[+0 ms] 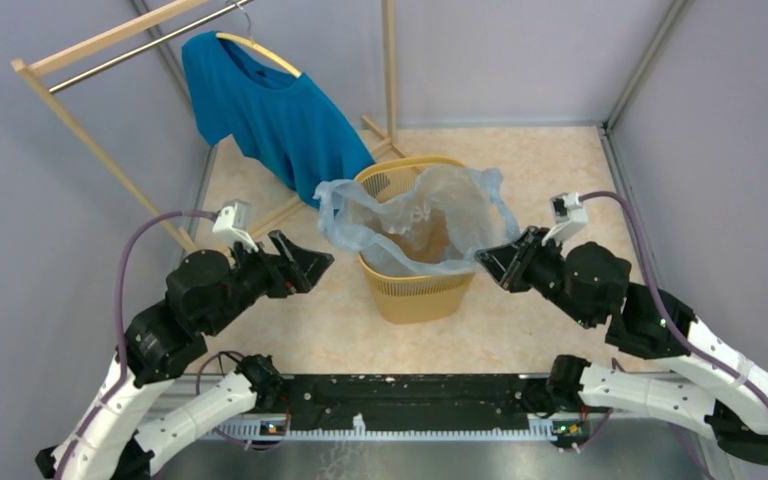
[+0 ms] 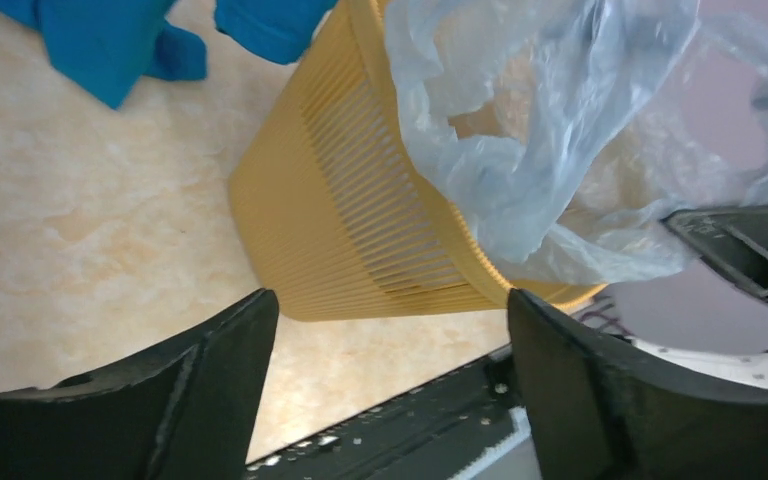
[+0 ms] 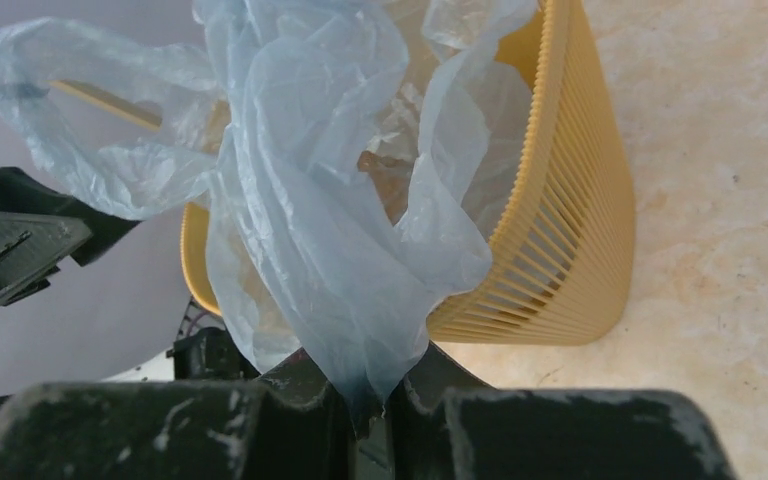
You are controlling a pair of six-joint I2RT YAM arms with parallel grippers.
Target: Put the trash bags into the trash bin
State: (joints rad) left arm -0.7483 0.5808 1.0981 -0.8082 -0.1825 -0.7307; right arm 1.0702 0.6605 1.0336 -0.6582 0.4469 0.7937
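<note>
Pale blue-grey film bag [image 1: 440, 215] lay draped over the yellow bin [image 1: 415, 295]; my right gripper [image 1: 485, 262] pinched its edge, my left gripper [image 1: 317, 272] gaped empty. Next, I judged: push it inside.

- Bench [image 1: 550, 170]: pale beige top with a marbled pattern and a matte finish.
- Trash bin [image 1: 415, 295]: yellow-orange with slatted walls, standing upright on its narrower base near the middle of the bench.
- Wooden rack [image 1: 390, 70]: its pale feet rest on the bench at the far left, just behind the bin.
- Dark base rail [image 1: 410, 395]: runs along the near edge.
</note>
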